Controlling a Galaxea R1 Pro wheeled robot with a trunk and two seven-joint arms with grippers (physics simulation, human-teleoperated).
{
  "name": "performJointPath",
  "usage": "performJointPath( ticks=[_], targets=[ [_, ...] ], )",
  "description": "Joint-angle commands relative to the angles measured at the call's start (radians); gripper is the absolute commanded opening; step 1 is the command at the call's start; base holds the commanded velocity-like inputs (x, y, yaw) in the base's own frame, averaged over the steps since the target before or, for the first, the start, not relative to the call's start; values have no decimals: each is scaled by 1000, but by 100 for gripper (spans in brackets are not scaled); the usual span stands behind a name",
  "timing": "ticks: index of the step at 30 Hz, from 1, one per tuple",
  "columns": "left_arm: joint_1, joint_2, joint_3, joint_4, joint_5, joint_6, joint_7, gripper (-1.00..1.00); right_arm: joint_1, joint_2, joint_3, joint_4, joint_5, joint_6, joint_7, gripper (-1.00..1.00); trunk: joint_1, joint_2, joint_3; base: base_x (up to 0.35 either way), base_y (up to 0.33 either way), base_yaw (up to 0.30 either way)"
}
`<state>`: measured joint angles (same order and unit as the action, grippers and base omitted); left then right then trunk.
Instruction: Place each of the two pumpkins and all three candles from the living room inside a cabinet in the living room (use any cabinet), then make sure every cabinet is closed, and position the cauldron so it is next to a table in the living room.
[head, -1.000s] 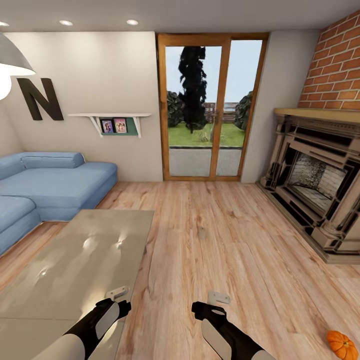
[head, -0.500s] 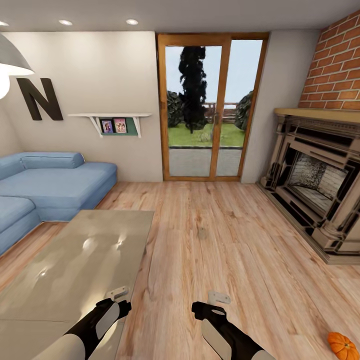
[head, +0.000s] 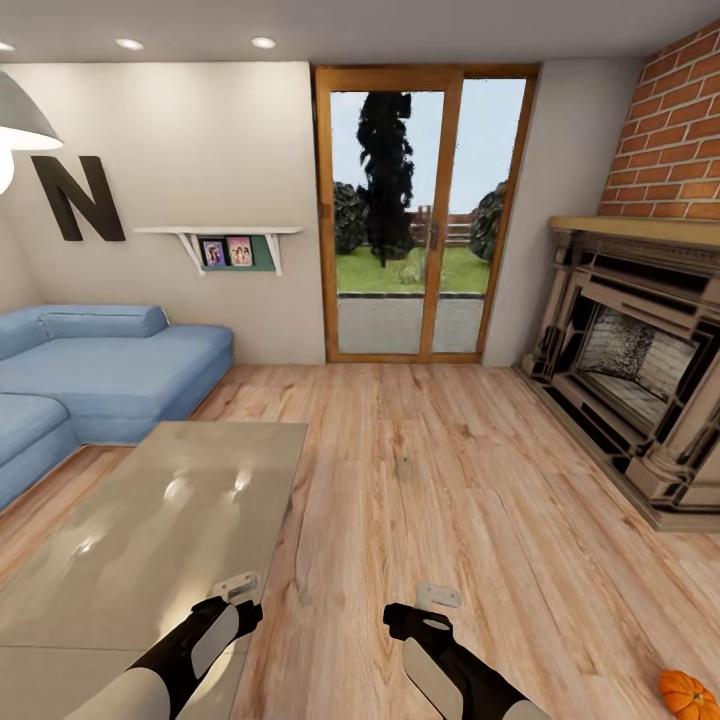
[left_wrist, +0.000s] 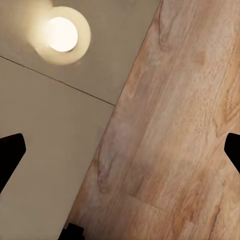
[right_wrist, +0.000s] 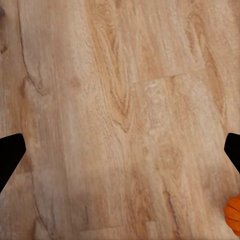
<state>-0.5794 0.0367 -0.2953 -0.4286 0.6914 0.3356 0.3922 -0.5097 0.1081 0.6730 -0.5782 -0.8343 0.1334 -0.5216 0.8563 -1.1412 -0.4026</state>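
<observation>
underfoot, pale wood planks (head: 450, 480) run grainy toward glazed doors (head: 425, 215) framed in orange wood. one ribbed orange pumpkin (head: 688, 692) sits on the floor, well right of the right hand (head: 437, 597) and near the ornate fireplace (head: 640, 370) under a brick chimney (head: 680, 130). the glossy grey worktop (head: 170, 520) mirrors a round lamp beside a blue sofa (head: 100, 370). the left hand (head: 237, 587) hangs over its edge. both hands are spread and empty.

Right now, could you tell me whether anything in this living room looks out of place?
Yes: a small orange pumpkin lies on the bare wood floor near the fireplace, to the robot's right. Nothing looks spilled or damaged.
</observation>
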Motion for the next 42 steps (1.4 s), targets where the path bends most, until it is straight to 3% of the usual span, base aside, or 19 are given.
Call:
performJointPath(
  ticks=[1,42],
  targets=[
    [0,1,-8,-2,9,3,8,100,-1,-1,5,-2,-3,5,-8,100,0,-1,-1,2,0,0],
    [0,-1,-8,-2,8,3,8,100,-1,-1,5,-2,-3,5,-8,100,0,-1,-1,15,0,0]
  ],
)
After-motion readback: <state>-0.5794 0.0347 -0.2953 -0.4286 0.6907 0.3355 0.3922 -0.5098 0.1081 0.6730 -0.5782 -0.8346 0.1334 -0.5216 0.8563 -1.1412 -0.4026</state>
